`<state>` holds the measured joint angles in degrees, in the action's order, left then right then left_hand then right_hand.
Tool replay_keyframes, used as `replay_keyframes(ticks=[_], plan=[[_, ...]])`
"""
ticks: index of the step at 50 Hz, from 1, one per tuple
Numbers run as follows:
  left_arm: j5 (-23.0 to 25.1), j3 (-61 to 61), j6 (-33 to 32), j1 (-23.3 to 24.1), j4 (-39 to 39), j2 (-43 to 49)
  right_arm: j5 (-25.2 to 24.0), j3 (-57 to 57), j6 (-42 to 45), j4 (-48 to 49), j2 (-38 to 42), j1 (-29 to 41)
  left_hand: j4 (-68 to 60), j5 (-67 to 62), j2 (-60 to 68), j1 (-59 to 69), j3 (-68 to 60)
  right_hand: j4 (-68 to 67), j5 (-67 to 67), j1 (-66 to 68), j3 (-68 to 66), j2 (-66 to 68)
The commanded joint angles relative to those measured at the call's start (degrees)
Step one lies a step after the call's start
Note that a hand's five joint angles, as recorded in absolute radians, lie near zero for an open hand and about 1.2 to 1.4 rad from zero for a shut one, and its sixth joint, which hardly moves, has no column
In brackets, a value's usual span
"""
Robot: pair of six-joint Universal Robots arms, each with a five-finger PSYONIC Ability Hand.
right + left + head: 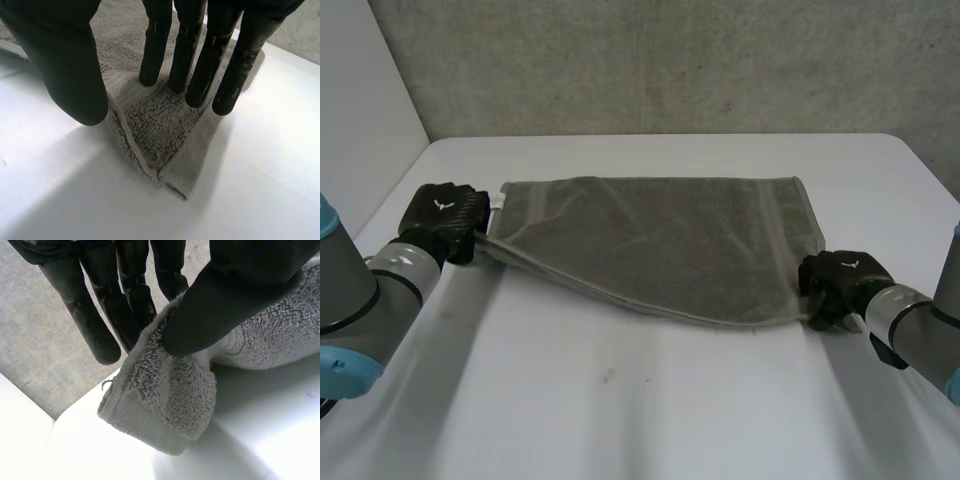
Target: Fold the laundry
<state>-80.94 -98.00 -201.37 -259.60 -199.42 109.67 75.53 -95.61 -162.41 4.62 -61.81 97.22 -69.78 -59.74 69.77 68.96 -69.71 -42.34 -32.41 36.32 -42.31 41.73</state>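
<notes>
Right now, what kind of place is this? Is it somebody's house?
Probably a robot lab or test room, not a home. The white table is plain, the wall behind it is rough grey concrete, and the left hand and right hand, both machine parts, touch one grey towel.

In the head view the left hand (445, 215) turns its back to the camera, so its grip on the towel (650, 240) and the left corner beneath it are hidden. In the left wrist view the thumb (225, 305) covers part of the pinched corner. The cloth there hides the tips of some fingers (132, 295), and the towel runs off past the picture's edge. The right hand (835, 280) covers the near right corner in the head view. It merely touches that corner and does not hold it yet. Whatever lies under the towel's top layer is hidden. The left arm (370, 290), the right arm (910, 325) and the near part of the table (620, 400) are cut off by the picture's edges.
</notes>
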Motion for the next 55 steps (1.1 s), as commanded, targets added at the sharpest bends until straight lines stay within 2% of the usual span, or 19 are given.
replay_keyframes(ticks=[1, 9, 10, 11, 12, 13, 20, 22, 23, 25, 26, 27, 30, 32, 35, 43, 48, 51, 55], plan=[[0.00, 0.00, 0.02, -0.12, 0.00, -0.07, -0.03, -1.59, -0.10, -1.19, -0.86, -1.33, -10.22, -10.26, 10.23, 11.04, -10.29, -6.77, -6.70, 12.79, -6.80, 7.38], [0.00, 0.18, 0.02, -0.12, 0.00, -0.07, -0.20, -1.60, 0.78, -0.14, 0.19, -1.51, -10.22, -10.26, 10.23, 11.04, -10.29, -9.27, -9.20, 15.29, -9.30, 9.88], [0.00, 0.18, 0.02, -0.12, 0.00, -0.07, -0.20, -1.42, 0.95, 0.29, 0.37, -1.51, -10.22, -10.26, 10.23, 11.04, -10.29, -19.12, -19.05, 25.14, -19.14, 19.73], [0.00, 0.09, 0.10, -0.12, 0.00, -0.07, -0.20, -1.42, 0.95, 0.30, 0.37, -1.51, -10.22, -10.26, 10.23, 11.04, -10.29, -19.22, -19.14, 25.24, -19.24, 19.82], [0.00, 0.09, 0.10, -0.12, 0.00, -0.07, -0.20, -1.33, 1.13, 0.73, 0.54, -1.51, -10.22, -10.26, 10.23, 11.04, -10.29, -33.21, -33.13, 39.23, -33.23, 33.81], [0.00, 0.00, 0.10, -0.12, 0.00, -0.07, -0.29, -1.24, 1.39, 1.17, 0.55, -1.51, -10.22, -10.26, 10.23, 11.04, -10.29, -37.62, -37.54, 43.64, -37.64, 38.22], [-0.09, -0.88, -0.34, 0.14, 3.07, -0.25, -0.55, -1.41, 5.59, 0.21, -3.83, -2.03, -10.22, -10.26, 10.23, 11.04, -10.29, -37.66, -37.59, 43.68, -37.69, 38.27], [0.00, -1.75, -1.47, -0.03, 11.37, -3.22, -0.55, -1.68, 8.51, -1.02, -7.71, -2.03, -10.22, -10.26, 10.23, 11.04, -10.29, -37.66, -37.59, 43.68, -37.69, 38.27], [0.00, -1.76, -1.48, -0.03, 11.42, -3.24, -0.55, -1.86, 11.99, -3.98, -11.98, -2.12, -10.22, -10.26, 10.23, 11.04, -10.29, -37.66, -37.59, 43.68, -37.69, 38.27], [1.04, -2.54, -5.50, -1.25, 23.14, -7.35, -0.82, -1.86, 15.81, -8.67, -15.89, -2.39, -10.22, -10.26, 10.23, 11.04, -10.29, -37.66, -37.59, 43.68, -37.69, 38.27], [1.05, -2.55, -5.52, -1.26, 23.20, -7.37, -0.91, -1.60, 19.55, -13.89, -18.85, -3.34, -10.22, -10.26, 10.23, 11.04, -10.29, -37.66, -37.59, 43.68, -37.69, 38.27], [2.36, -3.16, -8.65, -2.57, 28.68, -8.93, -0.91, -1.59, 19.59, -13.94, -18.88, -3.35, -10.22, -10.26, 10.23, 11.04, -10.29, -37.66, -37.59, 43.68, -37.69, 38.27], [5.43, -4.82, -15.42, -5.12, 37.75, -12.71, -1.08, -1.51, 28.29, -25.36, -22.66, -6.60, -10.22, -10.26, 10.23, 11.04, -10.29, -37.66, -37.59, 43.68, -37.69, 38.27], [6.75, -5.96, -18.15, -6.17, 41.01, -15.08, -0.73, -1.86, 37.12, -35.86, -25.45, -8.70, -10.22, -10.26, 10.23, 11.04, -10.29, -37.66, -37.59, 43.68, -37.69, 38.27], [8.87, -7.99, -21.77, -7.58, 44.28, -18.52, -1.17, -1.68, 39.98, -39.43, -27.14, -9.24, -10.22, -10.26, 10.23, 11.04, -10.29, -37.66, -37.59, 43.68, -37.69, 38.27], [9.84, -8.00, -23.01, -8.12, 39.04, -18.36, -1.61, 0.16, 38.48, -34.07, -27.93, -8.80, -10.22, -10.26, 10.23, 11.04, -10.29, -37.66, -37.59, 43.68, -37.69, 38.27], [9.58, -5.11, -22.40, -5.67, 31.05, -10.82, -0.56, 2.87, 31.47, -23.98, -16.62, -6.62, -10.22, -10.26, 10.23, 11.04, -10.29, -37.66, -37.59, 43.68, -37.69, 38.27], [9.14, -0.99, -20.39, -3.12, 26.04, -5.11, -0.03, 4.65, 29.69, -21.59, -14.04, -4.14, -10.22, -10.26, 10.23, 11.04, -10.29, -37.66, -37.59, 43.68, -37.69, 38.27], [8.87, 4.22, -18.00, -1.61, 22.06, 0.98, 5.22, 11.13, 26.80, -14.75, -6.42, 1.82, -10.22, -10.26, 10.23, 11.04, -10.29, -37.66, -37.59, 43.68, -37.69, 38.27]])
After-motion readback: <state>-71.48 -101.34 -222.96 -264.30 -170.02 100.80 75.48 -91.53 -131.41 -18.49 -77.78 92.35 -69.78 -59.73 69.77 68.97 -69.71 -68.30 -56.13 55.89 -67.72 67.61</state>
